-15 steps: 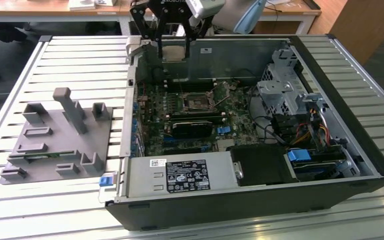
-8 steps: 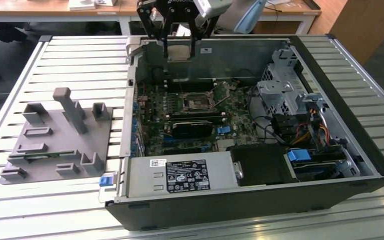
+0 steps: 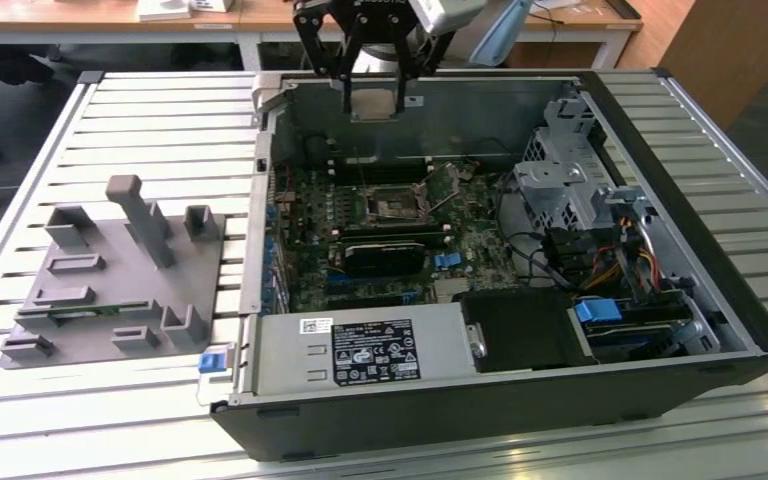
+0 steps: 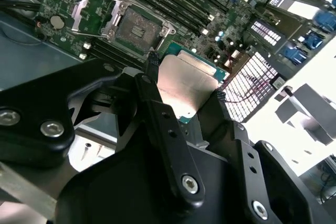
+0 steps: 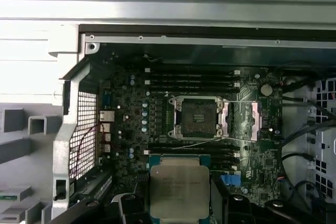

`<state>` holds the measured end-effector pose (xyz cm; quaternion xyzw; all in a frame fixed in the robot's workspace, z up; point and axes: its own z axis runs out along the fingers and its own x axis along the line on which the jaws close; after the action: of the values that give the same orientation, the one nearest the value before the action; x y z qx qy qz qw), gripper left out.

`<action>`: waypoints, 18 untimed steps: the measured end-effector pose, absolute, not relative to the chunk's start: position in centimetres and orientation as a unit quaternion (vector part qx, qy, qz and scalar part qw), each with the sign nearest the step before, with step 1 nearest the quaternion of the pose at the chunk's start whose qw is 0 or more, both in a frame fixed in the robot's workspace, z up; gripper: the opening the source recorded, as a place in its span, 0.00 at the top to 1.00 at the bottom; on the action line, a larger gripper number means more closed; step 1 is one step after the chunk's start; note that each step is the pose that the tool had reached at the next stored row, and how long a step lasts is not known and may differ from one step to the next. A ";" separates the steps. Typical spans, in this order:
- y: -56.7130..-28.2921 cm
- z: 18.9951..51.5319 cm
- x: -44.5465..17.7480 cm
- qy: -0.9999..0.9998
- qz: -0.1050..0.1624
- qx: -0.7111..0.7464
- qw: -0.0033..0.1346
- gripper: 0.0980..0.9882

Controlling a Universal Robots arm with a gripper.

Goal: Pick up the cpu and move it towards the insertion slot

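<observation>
The tool (image 3: 372,100) holds the cpu (image 3: 373,101) pinched between its two fingers, hanging above the far wall of the open computer case (image 3: 704,300), at about 12 o'clock from the insertion slot (image 3: 399,208) in the exterior view. The grip appears to rest on two opposite edges only, so I judge the chip could twist or slide out if the arm jolts. A drop from here would land it on the motherboard (image 5: 131,145) or the socket's pins (fragile, and the frame stands open). In the second wrist view the cpu (image 4: 186,88) is a flat square with a pale silvery lid and a green rim, tilted between the black fingers (image 4: 157,108).
</observation>
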<state>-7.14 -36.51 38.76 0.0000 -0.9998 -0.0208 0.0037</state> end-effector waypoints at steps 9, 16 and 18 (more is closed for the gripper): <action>-35.7 38.7 -5.9 -1.000 -0.021 0.000 0.004 0.50; -34.6 38.5 -4.5 -1.000 -0.021 0.000 0.004 0.50; -34.2 38.5 -4.1 -1.000 -0.021 0.000 0.004 0.50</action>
<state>-4.14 -34.23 38.45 0.0001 -0.9998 -0.0208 0.0037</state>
